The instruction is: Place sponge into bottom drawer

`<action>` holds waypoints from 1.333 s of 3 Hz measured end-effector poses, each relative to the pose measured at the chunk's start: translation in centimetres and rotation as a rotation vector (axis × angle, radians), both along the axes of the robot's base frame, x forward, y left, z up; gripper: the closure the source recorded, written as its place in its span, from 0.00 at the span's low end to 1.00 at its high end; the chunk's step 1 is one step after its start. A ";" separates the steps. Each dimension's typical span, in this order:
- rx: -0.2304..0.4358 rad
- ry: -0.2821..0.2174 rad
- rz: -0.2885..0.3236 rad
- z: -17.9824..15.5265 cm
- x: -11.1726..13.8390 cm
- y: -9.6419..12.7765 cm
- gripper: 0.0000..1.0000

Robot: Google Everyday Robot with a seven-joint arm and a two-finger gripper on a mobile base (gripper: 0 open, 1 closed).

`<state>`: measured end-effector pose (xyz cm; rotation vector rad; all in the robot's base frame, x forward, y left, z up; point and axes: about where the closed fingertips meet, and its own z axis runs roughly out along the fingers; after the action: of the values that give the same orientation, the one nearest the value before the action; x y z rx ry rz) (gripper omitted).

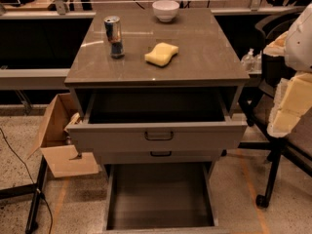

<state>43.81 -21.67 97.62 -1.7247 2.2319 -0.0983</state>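
Note:
The sponge [162,54], a small pale yellow foam block with pinched sides, lies on the cabinet top [204,57], right of centre. The bottom drawer [111,199] is pulled far out near the floor, and its flat dark floor is bare. My gripper is in view. Its white rounded housing and pale yellow fingers show at the right edge, well right of the sponge.
A metal can [113,36] stands left of the sponge and a white bowl [165,10] sits at the back. The tall top drawer [159,136] is pulled out above the thin middle drawer [161,154]. A cardboard box [58,140] stands left, and a chair with dark padding [292,104] right.

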 end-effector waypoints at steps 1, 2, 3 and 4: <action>0.000 0.000 0.000 0.0 0.0 0.0 0.00; -0.011 0.000 0.082 0.3 1.9 1.3 0.00; -0.108 0.033 0.256 -0.6 5.8 4.2 0.00; -0.274 0.015 0.458 -2.1 12.0 7.9 0.00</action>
<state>55.80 -13.78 95.52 -2.3426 1.8409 -0.2950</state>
